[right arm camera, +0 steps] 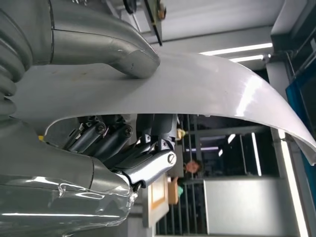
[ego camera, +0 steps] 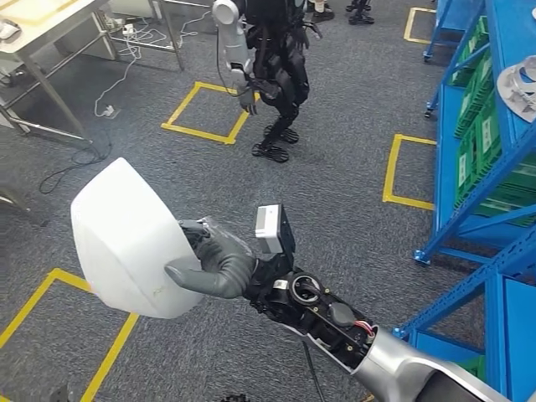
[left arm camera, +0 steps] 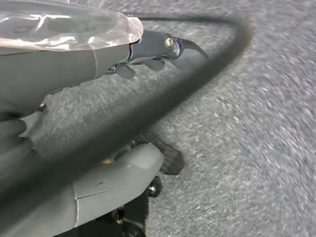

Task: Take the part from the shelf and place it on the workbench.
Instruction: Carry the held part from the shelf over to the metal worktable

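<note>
Right hand (ego camera: 218,266) clamps the white curved part (ego camera: 126,239), thumb on its face, fingers behind, above grey carpet (ego camera: 328,184).

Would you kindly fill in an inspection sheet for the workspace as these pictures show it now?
Surface: grey carpet floor marked with yellow tape squares.
Job's things: large white curved plastic shell part, held in the air over the floor; blue metal shelf at right with green bins; grey metal workbench far left.
Clutter: grey metal parts on the shelf's top.
Hands: right hand grips the part's edge, thumb on one face and fingers on the other; left hand hangs over the carpet, holding nothing.
Cables: white and black leads beside the workbench.
Surroundings: another humanoid robot ahead.
</note>
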Controlling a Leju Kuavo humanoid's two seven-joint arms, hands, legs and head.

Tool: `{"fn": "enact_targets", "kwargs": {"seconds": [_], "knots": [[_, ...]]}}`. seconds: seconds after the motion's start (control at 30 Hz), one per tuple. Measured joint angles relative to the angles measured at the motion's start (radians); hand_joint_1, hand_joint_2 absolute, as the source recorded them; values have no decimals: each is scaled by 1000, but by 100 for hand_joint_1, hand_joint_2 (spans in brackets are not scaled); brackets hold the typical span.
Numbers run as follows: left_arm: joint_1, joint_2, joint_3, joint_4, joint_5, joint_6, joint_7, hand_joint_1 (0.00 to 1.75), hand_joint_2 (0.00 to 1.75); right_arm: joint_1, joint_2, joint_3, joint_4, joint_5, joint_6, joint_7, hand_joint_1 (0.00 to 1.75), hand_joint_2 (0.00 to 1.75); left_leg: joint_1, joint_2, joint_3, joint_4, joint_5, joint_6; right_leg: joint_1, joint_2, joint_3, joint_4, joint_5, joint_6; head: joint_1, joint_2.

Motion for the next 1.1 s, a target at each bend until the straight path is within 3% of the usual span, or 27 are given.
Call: {"fn": "enact_targets", "kwargs": {"seconds": [0.03, 0.1, 0.13, 0.2, 0.27, 0.33, 0.37, 0.43, 0.47, 0.5, 0.53, 0.57, 0.63, 0.67, 0.73, 0.8, 0.87, 0.93, 1.0, 1.03, 1.1], "knots": [[1, 0, 0, 0, 0, 0, 0, 0, 175, 0, 0, 0, 1, -1, 0, 0, 169, 175, 3, 5, 10, -23, 22, -4, -1, -12, 1, 0, -2, 2, -4, 0], [2, 2, 0, 0, 0, 0, 0, 0, 175, -1, 0, 0, 3, -2, 0, 0, 169, 175, 8, 39, 82, -164, 89, -8, -1, -34, 5, 3, -9, 10, -12, 0], [1, 3, 0, 0, 0, 0, 0, 0, 175, -2, 0, 0, 3, -3, 0, 0, 169, 175, 7, 57, 116, -229, 114, -5, 2, -44, 7, 5, -14, 16, -18, 0], [-1, 4, 1, 0, 0, 0, 0, 0, 175, -6, 1, 0, 4, -4, 0, 0, 169, 175, 2, 75, 147, -290, 129, 10, 8, -61, 12, 8, -23, 28, -20, 0], [1, 3, 1, 0, 0, 1, 3, 0, 175, -7, 2, 0, 5, -6, 0, -1, 169, 175, -1, 51, 147, -289, 127, 29, 9, -77, 19, 8, -32, 39, -11, 0], [3, 2, 1, 0, 1, 3, 7, 0, 175, -9, 2, 0, 5, -8, 0, -2, 169, 175, 1, 31, 151, -290, 125, 44, 3, -50, 11, 42, -61, 50, -1, 0], [3, 2, 2, 0, 2, 5, 8, 0, 175, -9, 3, 0, 5, -9, 0, -3, 169, 175, 3, 22, 154, -291, 125, 51, 1, -25, -10, 92, -90, 53, 5, 0], [2, 2, 2, 0, 3, 7, 9, 0, 175, -7, 2, 0, 7, -10, 0, -4, 169, 175, -1, 3, 156, -290, 123, 58, 0, 16, -79, 241, -157, 53, 18, 0], [2, 2, 2, 0, 3, 9, 9, 0, 175, -6, 2, 1, 8, -10, 0, -4, 169, 175, -3, -8, 156, -290, 123, 60, 1, 23, -113, 305, -176, 52, 24, 0], [3, 2, 3, 0, 3, 10, 10, 0, 175, -4, 2, 1, 10, -10, 0, -4, 169, 175, -5, -22, 157, -290, 122, 61, 1, 27, -132, 334, -175, 49, 28, 0], [3, 2, 3, 0, 3, 11, 10, 0, 175, -4, 2, 1, 12, -10, 0, -4, 169, 175, -7, -36, 159, -290, 121, 61, 1, 29, -131, 320, -152, 45, 32, 0], [3, 2, 3, 0, 3, 12, 10, 0, 175, -5, 3, 2, 13, -10, 0, -4, 169, 175, -9, -50, 162, -289, 120, 61, 2, 36, -113, 268, -113, 39, 36, 0], [2, 0, 4, 0, 3, 12, 10, 0, 175, -7, 3, 2, 13, -11, 0, -4, 169, 175, -11, -75, 165, -288, 118, 59, 3, 81, -59, 124, -32, 23, 41, 0], [0, 0, 5, 0, 3, 12, 10, 0, 175, -8, 3, 2, 13, -11, 0, -4, 169, 175, -10, -87, 163, -287, 118, 56, 3, 103, -38, 71, -13, 18, 42, 0], [1, 1, 7, 0, 3, 12, 10, 0, 175, -10, 3, 2, 14, -11, 0, -4, 169, 175, -5, -109, 153, -288, 123, 43, 5, 120, -18, 32, -10, 14, 43, 0], [7, 4, 8, 1, 3, 12, 10, 0, 175, -11, 5, 2, 14, -12, 0, -5, 169, 175, -2, -120, 147, -288, 126, 30, 2, 98, -6, 17, -5, 12, 46, 0], [5, 6, 9, 1, 3, 12, 10, 0, 175, -13, 9, 2, 14, -12, 0, -5, 169, 175, -5, -76, 122, -239, 97, 19, -5, 70, 3, 2, 2, 6, 36, 0], [-1, 7, 10, 1, 3, 11, 11, 0, 175, -14, 11, 3, 14, -13, -1, -3, 169, 175, -4, -19, 56, -112, 36, 7, -5, 41, 5, -3, 3, 1, 19, 0], [0, 7, 10, 1, 2, 7, 12, 0, 175, -11, 11, 5, 15, -14, -2, 0, 169, 175, 1, -2, -1, -9, 6, -3, -3, 12, 4, -3, 0, 1, 8, 0], [1, 7, 10, 1, 2, 5, 13, 0, 175, -9, 11, 6, 15, -15, -3, 0, 169, 175, 3, 3, -2, -9, 17, -6, -3, 0, 4, -3, -1, 2, 5, 0], [3, 10, 10, 1, 0, 4, 13, 0, 175, -8, 11, 7, 15, -16, -5, 1, 169, 175, 6, 24, 61, -127, 80, -10, -4, -23, 7, 0, -7, 8, -4, 0]]}}
